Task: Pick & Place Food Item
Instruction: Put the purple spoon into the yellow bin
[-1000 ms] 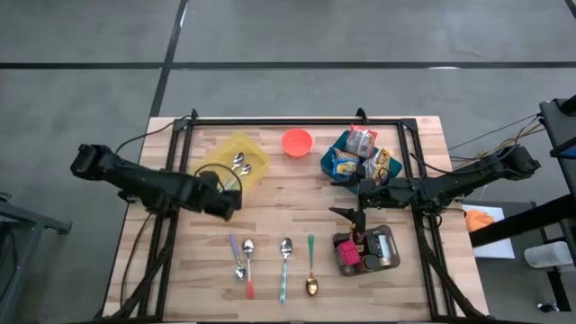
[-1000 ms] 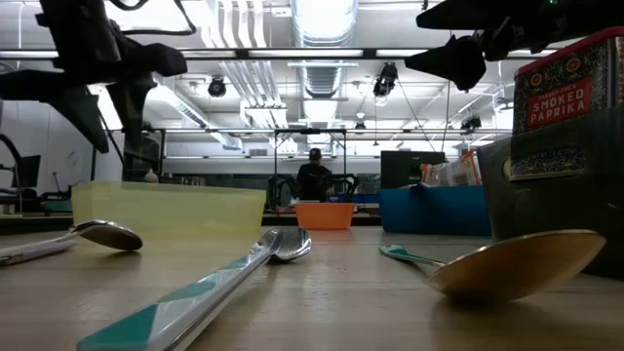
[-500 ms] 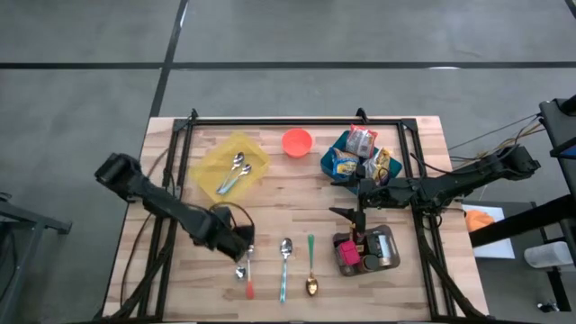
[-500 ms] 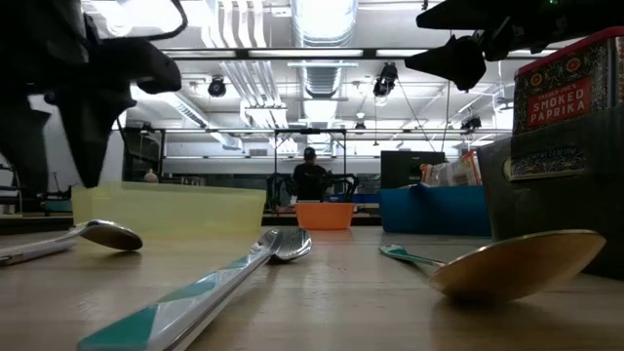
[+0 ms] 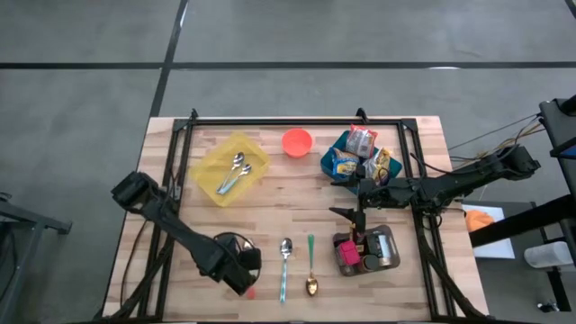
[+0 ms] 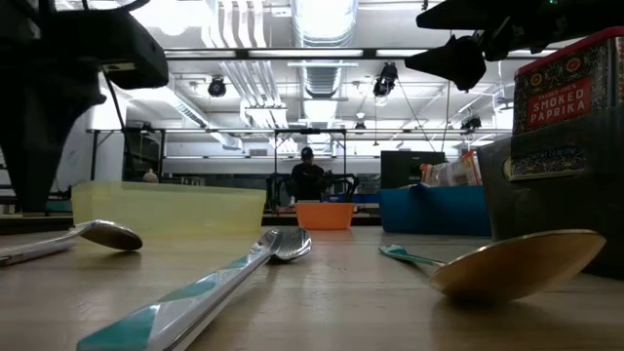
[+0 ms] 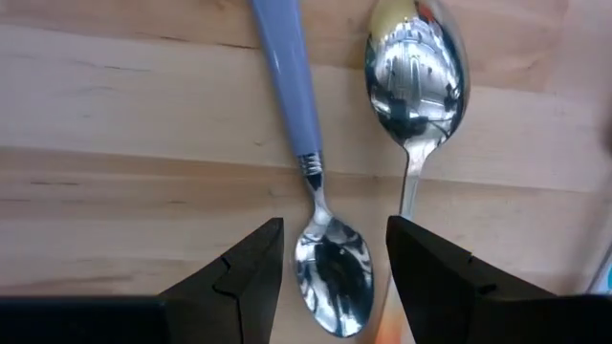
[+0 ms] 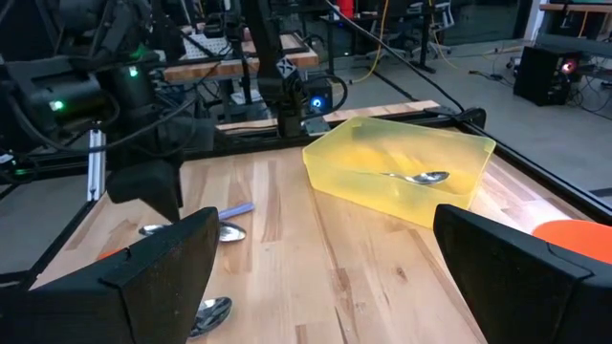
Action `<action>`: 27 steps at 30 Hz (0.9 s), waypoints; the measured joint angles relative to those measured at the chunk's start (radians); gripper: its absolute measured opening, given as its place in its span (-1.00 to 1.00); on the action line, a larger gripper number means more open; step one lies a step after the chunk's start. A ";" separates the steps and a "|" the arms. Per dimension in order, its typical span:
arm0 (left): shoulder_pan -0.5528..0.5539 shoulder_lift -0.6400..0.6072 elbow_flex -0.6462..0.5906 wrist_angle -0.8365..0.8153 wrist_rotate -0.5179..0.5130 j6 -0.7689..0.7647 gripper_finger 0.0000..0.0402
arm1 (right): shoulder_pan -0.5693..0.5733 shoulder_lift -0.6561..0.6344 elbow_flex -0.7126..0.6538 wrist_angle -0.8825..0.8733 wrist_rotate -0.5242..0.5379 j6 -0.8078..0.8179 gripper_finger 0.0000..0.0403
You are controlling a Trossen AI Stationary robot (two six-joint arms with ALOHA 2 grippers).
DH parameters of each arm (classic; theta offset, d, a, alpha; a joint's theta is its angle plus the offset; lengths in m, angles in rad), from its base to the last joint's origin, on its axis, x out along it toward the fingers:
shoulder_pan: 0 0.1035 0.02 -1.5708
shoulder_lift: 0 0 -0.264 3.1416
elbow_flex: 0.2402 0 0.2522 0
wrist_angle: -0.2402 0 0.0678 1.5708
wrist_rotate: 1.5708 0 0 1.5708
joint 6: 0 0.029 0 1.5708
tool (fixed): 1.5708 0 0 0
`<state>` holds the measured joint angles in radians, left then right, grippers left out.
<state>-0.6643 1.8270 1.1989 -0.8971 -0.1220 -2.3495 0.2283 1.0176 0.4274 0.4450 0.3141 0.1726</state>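
Left hand, half open and empty, has swung from the yellow bin at upper left down to the lower left, and now straddles the blue-handled spoon on the tabletop. Right hand waits wide open at centre right. I judge the spoon is next to grasp.

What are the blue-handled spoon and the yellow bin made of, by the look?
Blue-handled spoon: bowl and neck look like polished metal, mirror reflections; the handle is matte blue, probably plastic. Yellow bin: likely translucent glossy plastic, since a spoon inside shows through its wall.
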 joint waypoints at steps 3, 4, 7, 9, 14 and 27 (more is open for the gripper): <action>0.000 0.003 -0.016 0.024 0.008 -0.005 -0.07 | 0.000 0.000 0.000 0.000 0.000 0.000 0.89; 0.000 0.003 -0.022 0.025 0.011 -0.005 -0.07 | 0.000 0.000 0.000 0.000 0.000 0.000 0.89; 0.000 0.003 -0.034 0.038 0.011 -0.013 -0.07 | 0.000 0.000 0.000 0.000 0.000 0.000 0.89; 0.000 0.003 -0.044 0.044 0.011 -0.017 -0.07 | 0.000 0.000 0.000 0.000 0.000 0.000 0.89; 0.000 0.003 -0.081 0.099 0.010 -0.019 -0.07 | 0.000 0.000 0.000 0.000 0.000 0.000 0.89; 0.000 -0.001 -0.149 0.190 0.012 -0.034 -0.30 | 0.000 0.000 0.000 0.000 0.000 0.000 0.89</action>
<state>-0.6641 1.8263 1.0504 -0.7073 -0.1097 -2.3838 0.2287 1.0176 0.4274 0.4450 0.3142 0.1726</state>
